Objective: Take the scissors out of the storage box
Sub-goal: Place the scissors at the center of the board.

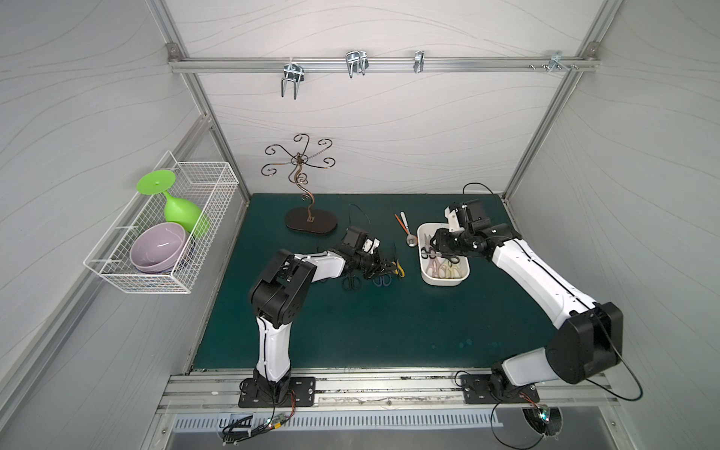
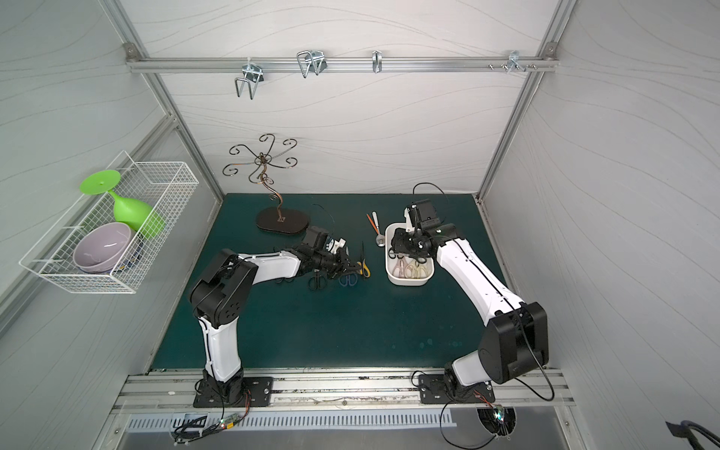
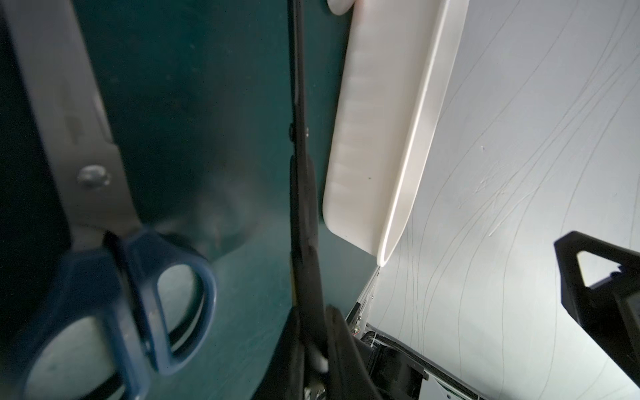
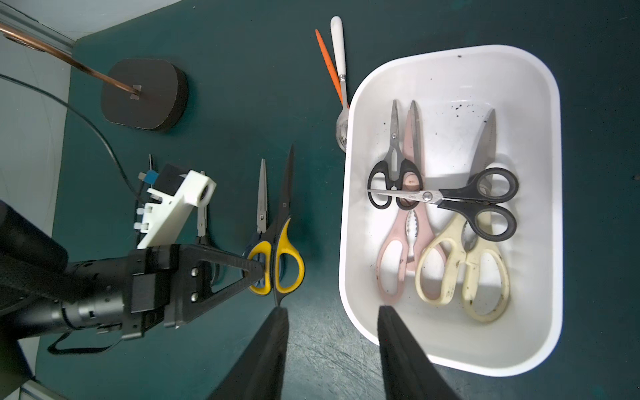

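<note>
We see the green counter [image 1: 350, 331] carrying the white storage box [image 1: 444, 281] at about 2 o'clock from its middle. Our right gripper [image 4: 332, 309] hangs over the box's 8 o'clock edge, released, jaws apart with nothing between them. Our left gripper [image 4: 258, 273], at 9 o'clock of the box, is clenched on the handle of the yellow-and-black pair [image 4: 298, 263], whose blades point toward 12 o'clock.

Four scissors lie in the box. The cream shears [image 4: 464, 273] and pink shears [image 4: 400, 221] are side by side, and a black-handled pair [image 4: 460, 199] lies crossways on top of both. A second black-handled pair [image 4: 394, 145] rests along the pink blades.

Out on the counter, the blue-handled pair [image 3: 131, 294] lies just beside the gripped pair, and a small black pair [image 1: 352, 281] lies at its 9 o'clock.
</note>
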`<state>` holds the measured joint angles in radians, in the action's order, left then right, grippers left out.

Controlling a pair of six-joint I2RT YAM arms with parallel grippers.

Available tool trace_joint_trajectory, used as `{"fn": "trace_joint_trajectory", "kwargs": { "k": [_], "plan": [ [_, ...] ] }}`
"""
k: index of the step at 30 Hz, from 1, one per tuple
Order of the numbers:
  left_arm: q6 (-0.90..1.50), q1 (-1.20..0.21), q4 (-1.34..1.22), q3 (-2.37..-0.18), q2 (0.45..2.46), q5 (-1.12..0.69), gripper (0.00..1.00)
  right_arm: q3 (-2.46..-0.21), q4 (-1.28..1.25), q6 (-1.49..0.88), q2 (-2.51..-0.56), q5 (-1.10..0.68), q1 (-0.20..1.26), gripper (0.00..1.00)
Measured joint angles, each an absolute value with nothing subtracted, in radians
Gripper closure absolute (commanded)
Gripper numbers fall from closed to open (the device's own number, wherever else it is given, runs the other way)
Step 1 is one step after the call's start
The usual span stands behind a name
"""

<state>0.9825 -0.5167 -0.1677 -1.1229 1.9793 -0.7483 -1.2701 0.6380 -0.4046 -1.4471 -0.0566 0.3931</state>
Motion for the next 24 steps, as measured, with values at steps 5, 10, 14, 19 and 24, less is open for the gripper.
{"fn": "trace_joint_trajectory", "kwargs": {
  "k": [5,10,14,19,24],
  "plan": [
    [1.017,-0.533,-0.23,-1.123,2.012,-0.735,0.91,-1.27,0.637,-0.405,-1.45,-0.07,0.393,0.53],
    [1.034,-0.543,-0.26,-1.123,2.041,-0.735,0.91,-1.268,0.637,-0.405,-1.453,-0.073,0.393,0.53],
    [1.044,-0.548,-0.285,-1.123,2.064,-0.738,0.89,-1.267,0.637,-0.404,-1.456,-0.076,0.393,0.53],
    [1.052,-0.56,-0.313,-1.124,2.083,-0.739,0.83,-1.267,0.637,-0.404,-1.462,-0.084,0.393,0.53],
    [1.055,-0.57,-0.306,-1.124,2.101,-0.739,0.69,-1.267,0.637,-0.403,-1.464,-0.087,0.393,0.53]
  ]
}}
